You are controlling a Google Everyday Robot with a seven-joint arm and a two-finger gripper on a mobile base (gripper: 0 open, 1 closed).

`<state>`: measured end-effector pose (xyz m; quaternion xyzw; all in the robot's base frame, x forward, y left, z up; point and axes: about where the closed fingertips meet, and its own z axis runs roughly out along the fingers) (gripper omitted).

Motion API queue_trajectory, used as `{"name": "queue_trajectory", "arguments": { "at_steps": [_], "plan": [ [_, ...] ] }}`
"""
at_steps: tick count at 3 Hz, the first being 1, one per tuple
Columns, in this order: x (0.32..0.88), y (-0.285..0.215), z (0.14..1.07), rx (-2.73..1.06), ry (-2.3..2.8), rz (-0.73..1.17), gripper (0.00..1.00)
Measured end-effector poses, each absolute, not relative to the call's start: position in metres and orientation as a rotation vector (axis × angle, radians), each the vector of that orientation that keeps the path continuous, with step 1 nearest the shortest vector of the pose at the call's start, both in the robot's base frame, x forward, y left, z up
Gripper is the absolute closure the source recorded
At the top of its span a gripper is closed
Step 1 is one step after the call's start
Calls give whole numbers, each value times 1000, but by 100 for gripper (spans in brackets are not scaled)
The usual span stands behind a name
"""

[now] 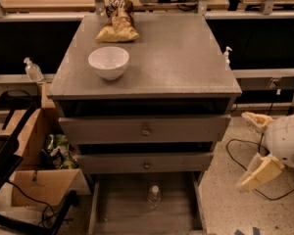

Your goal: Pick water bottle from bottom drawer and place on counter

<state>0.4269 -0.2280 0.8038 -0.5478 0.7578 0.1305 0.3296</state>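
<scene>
Water bottle (154, 196) upright in bottom drawer (121, 212); tool (253, 149) released, low right, well apart; chip bag (118, 22) lettering unreadable.

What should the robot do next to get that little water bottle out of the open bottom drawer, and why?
Probably swing the gripper left and down toward the water bottle. The gripper hangs open and empty to the right of the cabinet, outside the bottom drawer, while the bottle sits untouched near the drawer's middle.
</scene>
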Motion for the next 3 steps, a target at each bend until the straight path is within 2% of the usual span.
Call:
{"name": "queue_trajectory", "arguments": {
  "at_steps": [1,3],
  "plan": [
    [444,-226,765,-1220,1825,439,0],
    [443,-227,741,-1172,1747,493,0]
  ]
}}
